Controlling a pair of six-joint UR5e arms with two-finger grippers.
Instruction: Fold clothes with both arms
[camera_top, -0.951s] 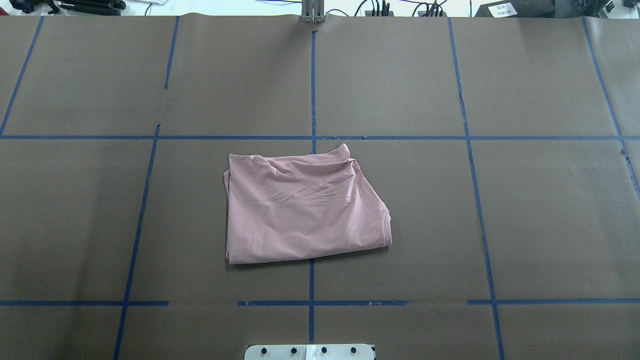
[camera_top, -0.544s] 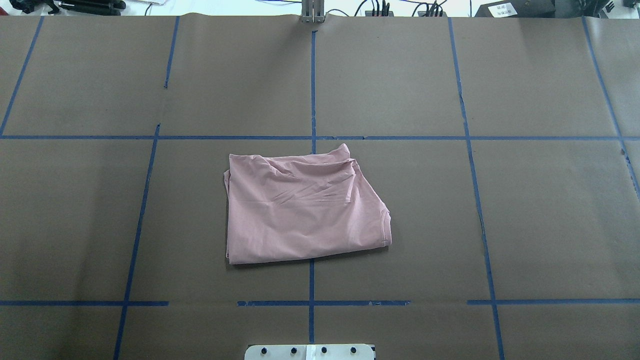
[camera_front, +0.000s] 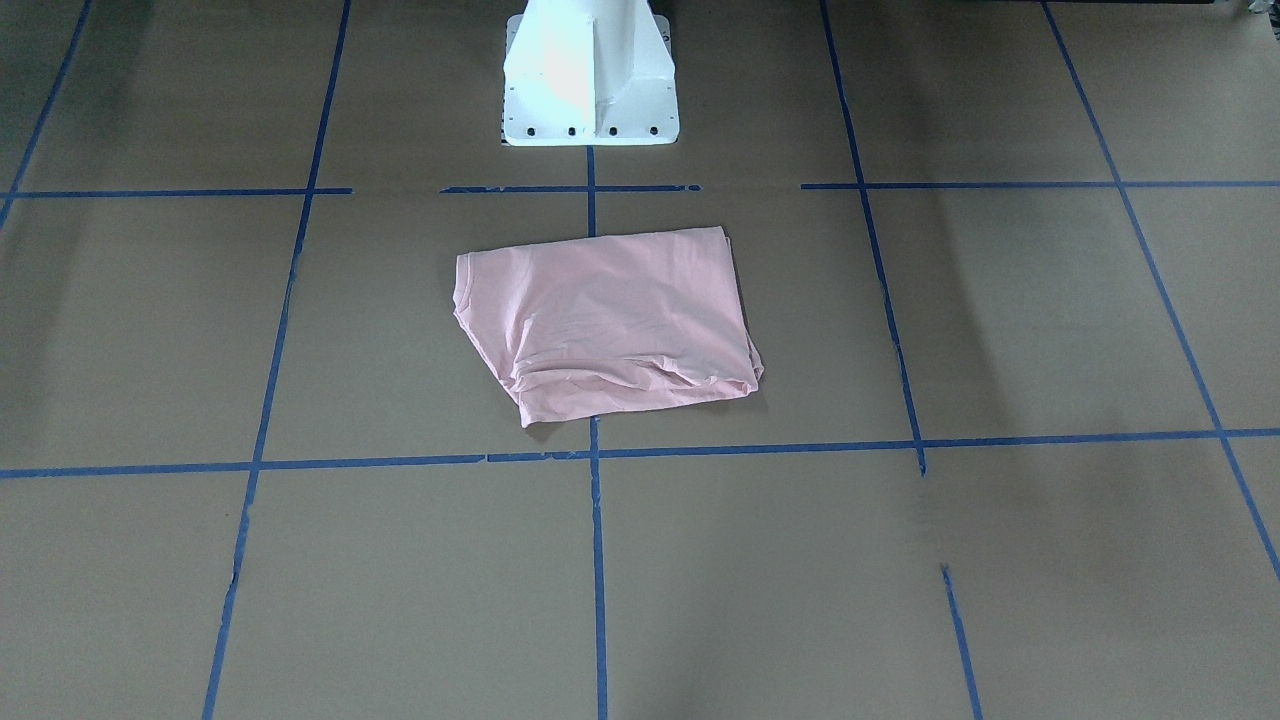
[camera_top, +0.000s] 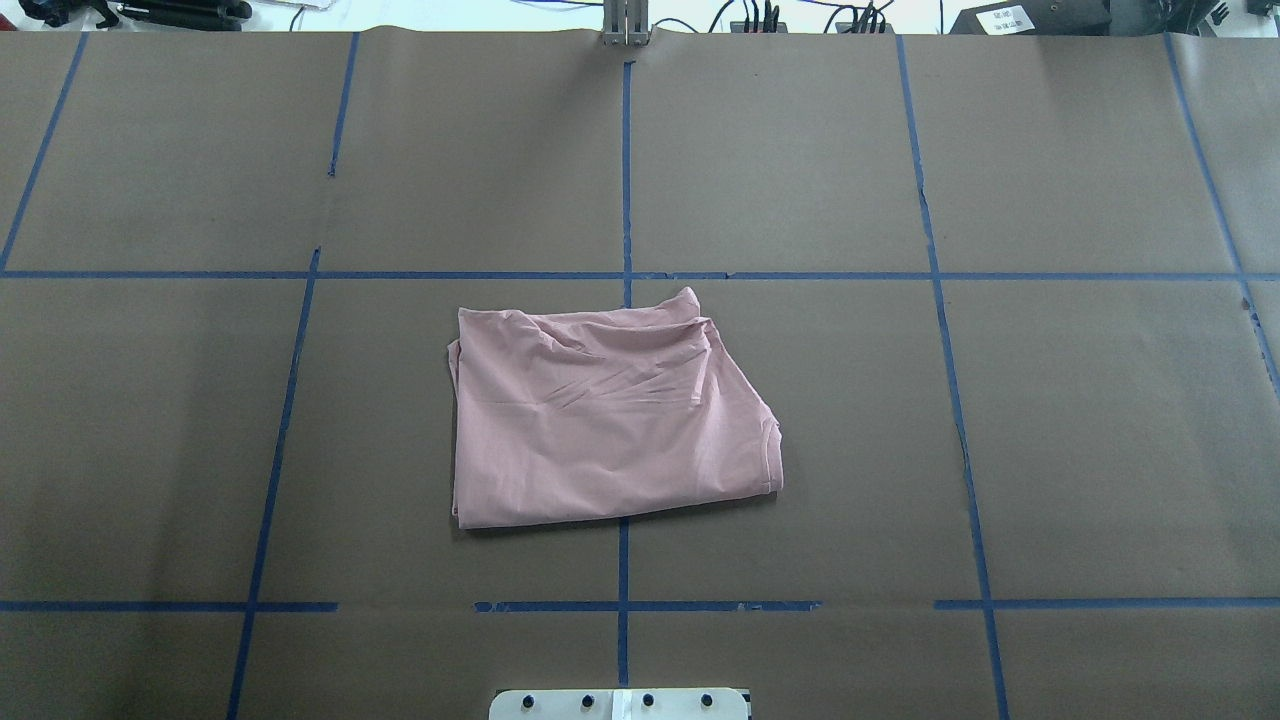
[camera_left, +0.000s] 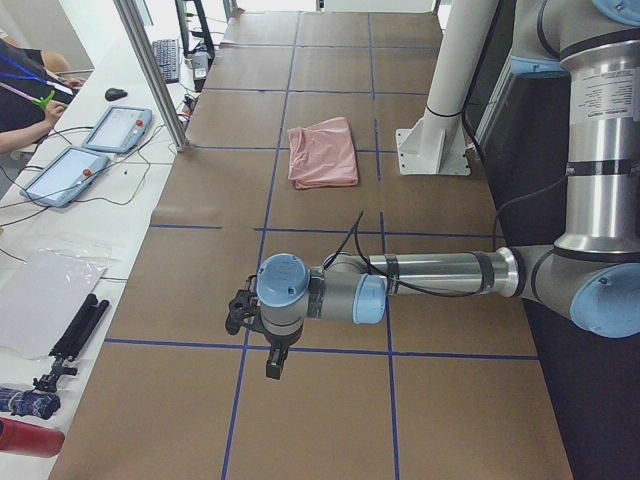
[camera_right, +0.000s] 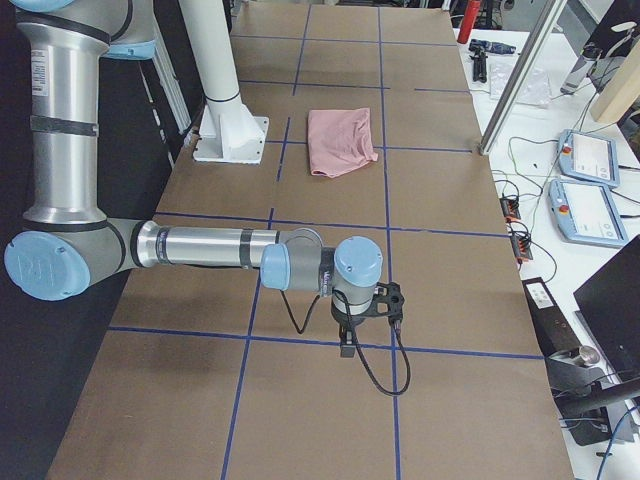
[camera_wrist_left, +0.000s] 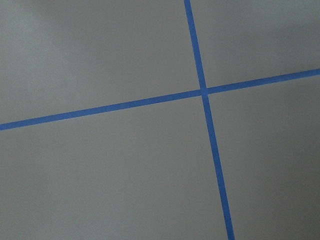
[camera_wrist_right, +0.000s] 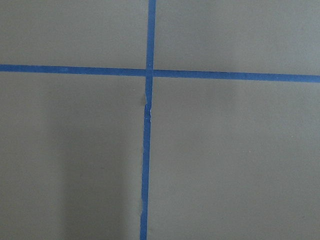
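Note:
The pale pink T-shirt (camera_top: 610, 420) lies folded into a rough rectangle, plain side up, near the table's middle, just ahead of the white pedestal (camera_top: 620, 703). It also shows in the front-facing view (camera_front: 610, 320) and both side views (camera_left: 322, 152) (camera_right: 340, 140). My left gripper (camera_left: 270, 362) hangs over the table's left end, far from the shirt. My right gripper (camera_right: 346, 345) hangs over the right end, also far from it. I cannot tell whether either is open or shut. Both wrist views show only brown paper and tape.
Brown paper with a blue tape grid (camera_top: 625, 275) covers the table. Tablets (camera_left: 118, 128) and cables lie on the white bench beyond the far edge, with a metal post (camera_left: 150, 70). An operator's arm (camera_left: 30, 100) shows at that bench.

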